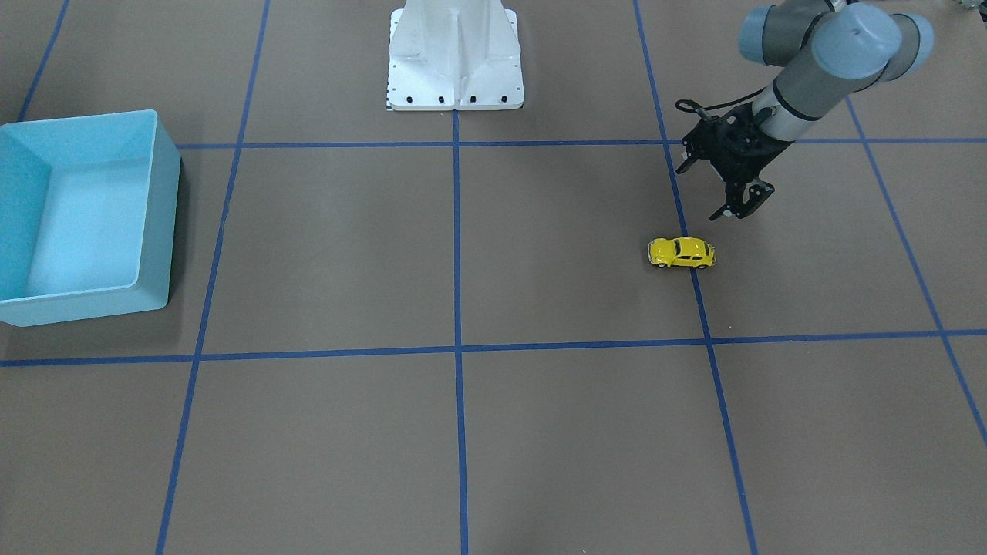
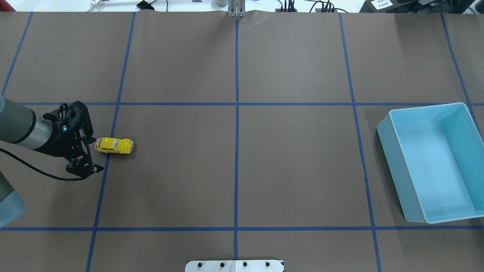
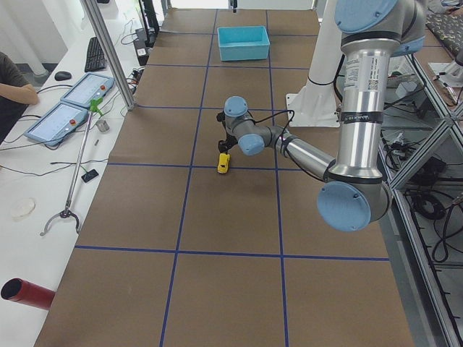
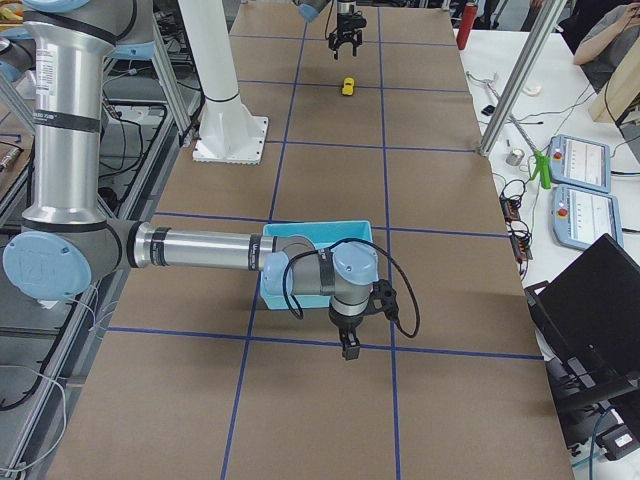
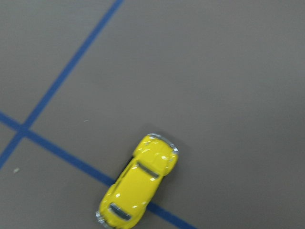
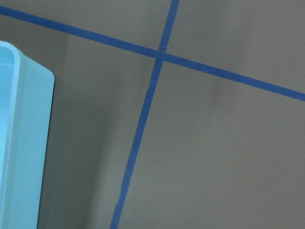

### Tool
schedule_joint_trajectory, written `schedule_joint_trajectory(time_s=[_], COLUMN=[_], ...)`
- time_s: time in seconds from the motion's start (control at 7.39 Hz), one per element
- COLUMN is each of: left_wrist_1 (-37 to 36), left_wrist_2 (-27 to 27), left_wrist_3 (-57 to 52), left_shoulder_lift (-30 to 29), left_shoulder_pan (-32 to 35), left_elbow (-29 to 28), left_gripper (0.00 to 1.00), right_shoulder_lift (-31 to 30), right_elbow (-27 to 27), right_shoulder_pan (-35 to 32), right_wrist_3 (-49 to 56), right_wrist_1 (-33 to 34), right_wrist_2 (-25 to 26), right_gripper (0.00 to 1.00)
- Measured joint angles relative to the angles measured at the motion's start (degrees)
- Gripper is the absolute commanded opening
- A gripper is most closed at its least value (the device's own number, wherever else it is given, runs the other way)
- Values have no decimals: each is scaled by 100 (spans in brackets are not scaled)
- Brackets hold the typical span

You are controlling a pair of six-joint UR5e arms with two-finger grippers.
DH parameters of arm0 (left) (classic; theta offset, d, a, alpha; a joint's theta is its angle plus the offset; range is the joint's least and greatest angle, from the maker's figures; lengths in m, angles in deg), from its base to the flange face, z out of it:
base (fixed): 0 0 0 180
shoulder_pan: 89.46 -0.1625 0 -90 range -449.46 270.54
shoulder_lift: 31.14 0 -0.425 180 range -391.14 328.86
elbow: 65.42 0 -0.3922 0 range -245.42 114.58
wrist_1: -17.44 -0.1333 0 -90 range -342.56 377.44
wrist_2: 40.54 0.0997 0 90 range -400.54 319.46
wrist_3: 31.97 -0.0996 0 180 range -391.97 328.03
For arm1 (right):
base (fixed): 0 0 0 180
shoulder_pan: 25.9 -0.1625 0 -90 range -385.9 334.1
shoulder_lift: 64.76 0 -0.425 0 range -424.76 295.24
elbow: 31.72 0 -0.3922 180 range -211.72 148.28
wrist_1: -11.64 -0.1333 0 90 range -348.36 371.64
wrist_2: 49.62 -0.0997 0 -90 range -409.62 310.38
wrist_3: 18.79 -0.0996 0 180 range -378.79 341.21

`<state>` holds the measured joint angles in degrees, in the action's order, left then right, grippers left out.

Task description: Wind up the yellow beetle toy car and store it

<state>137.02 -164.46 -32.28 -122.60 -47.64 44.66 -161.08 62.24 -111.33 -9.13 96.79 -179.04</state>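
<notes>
The yellow beetle toy car stands on its wheels on the brown table, across a blue tape line; it also shows in the front view and fills the lower part of the left wrist view. My left gripper hovers just beside the car's end, open, with nothing between its fingers; from the front the gripper hangs a little behind the car. The light blue bin sits empty at the far right. My right gripper hangs beside the bin; I cannot tell whether it is open or shut.
The white robot pedestal stands at the table's middle rear. Blue tape lines divide the brown mat into squares. An operators' bench with tablets, a person's arm and a red cylinder runs along the far side.
</notes>
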Motion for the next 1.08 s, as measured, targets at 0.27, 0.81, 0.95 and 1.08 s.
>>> schedule_joint_trajectory(time_s=[0.27,0.81,0.95,1.08], left_wrist_1=[215,229,230,232], left_wrist_2=[62,63,49,30], left_wrist_3=[-712,-2857,-2954,-2968], left_shoulder_lift=[21,-39,-90,-192], left_shoulder_pan=[-168,319,391,435], left_elbow=[-161,-575,-666,-773], left_gripper=[100,100,100,100], right_shoulder_lift=[-1,-1,-1,-2], right_elbow=[0,0,0,0], right_shoulder_pan=[0,0,0,0], right_wrist_3=[0,0,0,0], right_wrist_1=[0,2,2,2], right_wrist_2=[2,3,-1,-1], right_gripper=[100,100,100,100])
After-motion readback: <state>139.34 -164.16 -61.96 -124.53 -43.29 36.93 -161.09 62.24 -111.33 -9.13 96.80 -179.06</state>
